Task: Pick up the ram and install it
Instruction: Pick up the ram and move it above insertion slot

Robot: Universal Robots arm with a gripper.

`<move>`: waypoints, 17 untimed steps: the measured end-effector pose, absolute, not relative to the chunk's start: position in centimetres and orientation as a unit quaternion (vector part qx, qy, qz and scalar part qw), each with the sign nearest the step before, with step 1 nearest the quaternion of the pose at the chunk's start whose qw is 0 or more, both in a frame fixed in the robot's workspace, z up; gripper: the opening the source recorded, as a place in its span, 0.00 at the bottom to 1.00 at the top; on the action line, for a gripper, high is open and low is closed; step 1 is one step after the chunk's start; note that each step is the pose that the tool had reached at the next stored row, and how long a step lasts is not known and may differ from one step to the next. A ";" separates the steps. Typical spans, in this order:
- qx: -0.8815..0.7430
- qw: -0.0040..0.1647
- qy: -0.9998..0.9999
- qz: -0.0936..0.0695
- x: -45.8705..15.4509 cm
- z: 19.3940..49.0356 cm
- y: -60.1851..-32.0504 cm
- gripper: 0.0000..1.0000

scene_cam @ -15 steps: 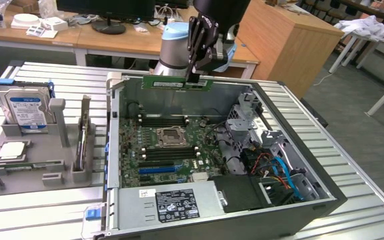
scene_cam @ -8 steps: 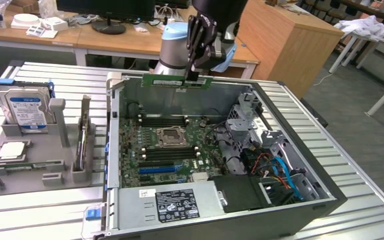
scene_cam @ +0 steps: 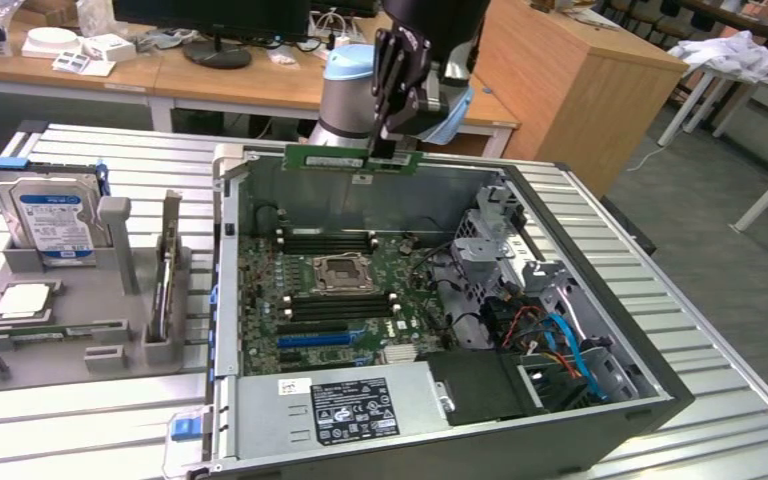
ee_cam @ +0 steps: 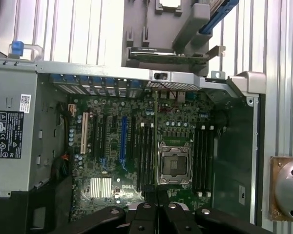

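Note:
The ram (scene_cam: 352, 158), a thin green stick, hangs level above the far wall of the open computer case (scene_cam: 651, 385). My gripper (scene_cam: 387, 148) is shut on its top edge, towards the end on the exterior view's right. Below it lies the green motherboard (scene_cam: 307, 330), with the empty processor socket (scene_cam: 339, 270) between two banks of dark memory slots (scene_cam: 331, 241). The wrist view looks straight down on that socket (ee_cam: 174, 163) and the slots (ee_cam: 147, 148) beside it, past my gripper (ee_cam: 156, 210) and its dark fingers (ee_cam: 142, 217).
A grey holder (scene_cam: 71, 315) at the exterior view's left carries a silver hard drive with a blue label (scene_cam: 53, 215), a square processor chip (scene_cam: 24, 300) and an upright card (scene_cam: 168, 265). Inside the case sit the power supply (scene_cam: 344, 405), a drive cage (scene_cam: 498, 240) and cables (scene_cam: 558, 345).

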State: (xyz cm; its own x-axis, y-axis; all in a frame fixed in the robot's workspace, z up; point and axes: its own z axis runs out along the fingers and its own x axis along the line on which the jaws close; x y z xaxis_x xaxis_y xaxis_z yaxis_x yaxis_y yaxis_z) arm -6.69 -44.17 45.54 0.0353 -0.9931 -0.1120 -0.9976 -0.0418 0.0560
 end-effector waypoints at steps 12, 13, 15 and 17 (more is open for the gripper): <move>-0.719 0.019 0.692 0.060 -6.7 45.5 -43.6 0.12; -0.719 0.019 0.692 0.060 -6.7 45.5 -43.6 0.12; -0.719 0.019 0.692 0.060 -6.7 45.5 -43.6 0.12; -0.719 0.019 0.692 0.060 -6.5 45.5 -43.6 0.12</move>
State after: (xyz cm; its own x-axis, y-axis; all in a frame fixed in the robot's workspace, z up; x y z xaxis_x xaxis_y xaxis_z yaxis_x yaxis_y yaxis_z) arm -6.50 -43.62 45.50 0.0348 -0.9931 -0.1119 -0.9976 -0.0412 0.0554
